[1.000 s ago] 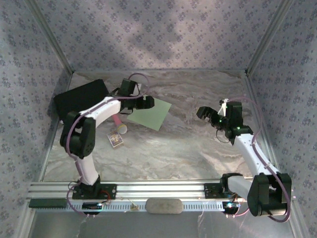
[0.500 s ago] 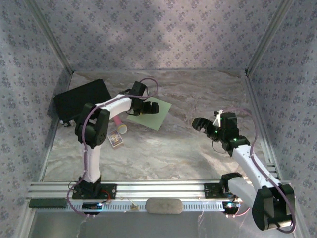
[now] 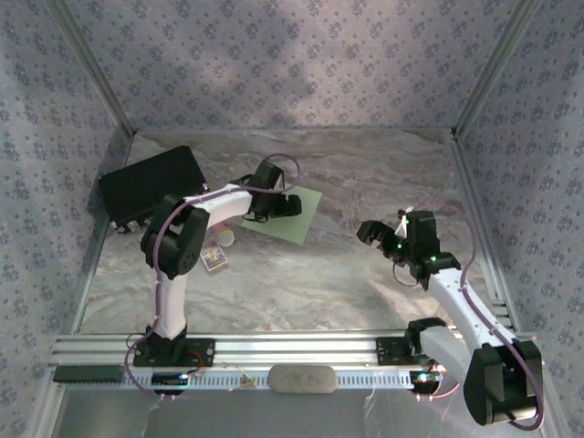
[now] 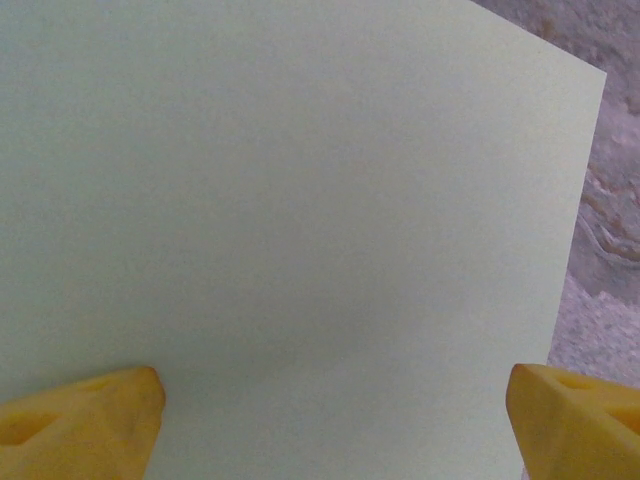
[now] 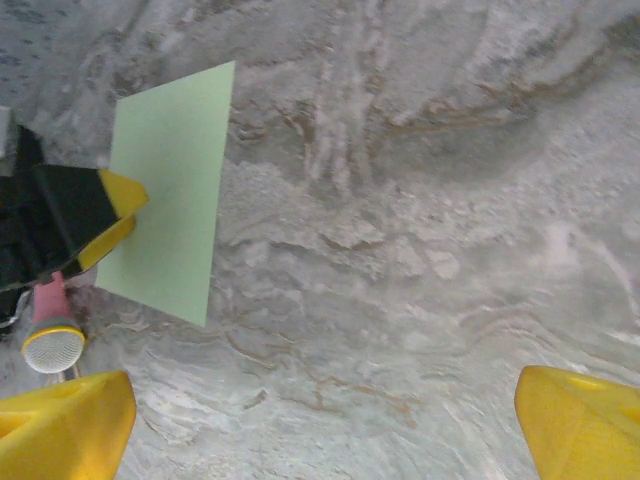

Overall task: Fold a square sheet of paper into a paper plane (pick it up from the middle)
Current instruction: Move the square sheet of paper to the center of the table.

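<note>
Right, I count one thin pale-green square sheet of paper [image 3: 303, 223], lying flat on the grey marbled table [image 3: 319, 283] left of centre, with no crease I can make out. In the left wrist view the sheet [image 4: 300, 200] covers most of the frame, one corner and a strip of table showing at the right.

I have two claws. The left gripper [image 3: 288, 204] hangs over the sheet with both yellow fingertips [image 4: 95, 412] spread wide, one over the paper and the other by its right edge. Nothing is held, and I cannot tell whether the tips touch the paper. The right gripper [image 3: 368, 230] is well apart to the right over bare table, its jaws also wide and empty. From its wrist camera I see the sheet [image 5: 165, 190] ahead.

Three other items sit left of the sheet: one big black box [image 3: 151, 182] by the wall, one pink cylinder with a pale end [image 3: 222, 236], and one small yellowish card box [image 3: 213, 258] just beside it.
</note>
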`<state>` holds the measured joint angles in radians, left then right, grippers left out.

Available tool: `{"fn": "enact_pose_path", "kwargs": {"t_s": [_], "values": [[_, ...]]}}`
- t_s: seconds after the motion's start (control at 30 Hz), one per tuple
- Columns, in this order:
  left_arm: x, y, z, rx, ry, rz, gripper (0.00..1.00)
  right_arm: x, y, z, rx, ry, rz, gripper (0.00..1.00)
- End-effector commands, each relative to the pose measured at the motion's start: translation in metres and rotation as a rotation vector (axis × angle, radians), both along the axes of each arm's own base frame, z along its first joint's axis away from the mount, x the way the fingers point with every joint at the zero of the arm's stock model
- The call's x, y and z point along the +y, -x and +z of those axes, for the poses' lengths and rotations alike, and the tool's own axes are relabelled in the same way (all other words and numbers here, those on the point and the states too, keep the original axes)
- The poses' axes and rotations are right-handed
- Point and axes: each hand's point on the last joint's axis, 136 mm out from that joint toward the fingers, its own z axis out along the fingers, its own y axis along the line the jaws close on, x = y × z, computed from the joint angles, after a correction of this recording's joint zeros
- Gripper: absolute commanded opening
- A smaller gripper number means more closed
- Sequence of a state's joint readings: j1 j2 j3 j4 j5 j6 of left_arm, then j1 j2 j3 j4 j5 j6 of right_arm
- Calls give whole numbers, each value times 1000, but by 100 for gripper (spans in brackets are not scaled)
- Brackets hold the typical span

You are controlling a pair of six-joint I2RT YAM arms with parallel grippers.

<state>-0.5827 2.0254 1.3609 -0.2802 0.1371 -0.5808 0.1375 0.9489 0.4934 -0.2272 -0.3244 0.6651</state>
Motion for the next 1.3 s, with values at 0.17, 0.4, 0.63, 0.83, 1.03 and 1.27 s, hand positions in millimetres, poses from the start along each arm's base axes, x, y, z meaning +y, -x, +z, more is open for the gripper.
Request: {"fn": "enact_pose_path", "kwargs": {"t_s": [0.17, 0.4, 0.63, 0.83, 1.03, 1.27], "values": [[-26, 87, -38, 172, -82, 61, 90, 8, 23, -27, 254, -1, 65, 99], [-37, 105, -8, 65, -51, 72, 94, 6, 25, -24, 230, 5, 44, 99], [-53, 93, 33, -57, -48, -240, 98, 1, 45, -37, 333, 42, 45, 99], [-62, 93, 19, 65, 35, -395, 95, 5, 58, -42, 335, 7, 14, 99], [-65, 87, 2, 103, -14, -401, 93, 7, 64, -36, 312, -31, -1, 99], [-74, 85, -5, 132, 15, -345, 93, 3, 70, -37, 343, -27, -33, 99]]}}
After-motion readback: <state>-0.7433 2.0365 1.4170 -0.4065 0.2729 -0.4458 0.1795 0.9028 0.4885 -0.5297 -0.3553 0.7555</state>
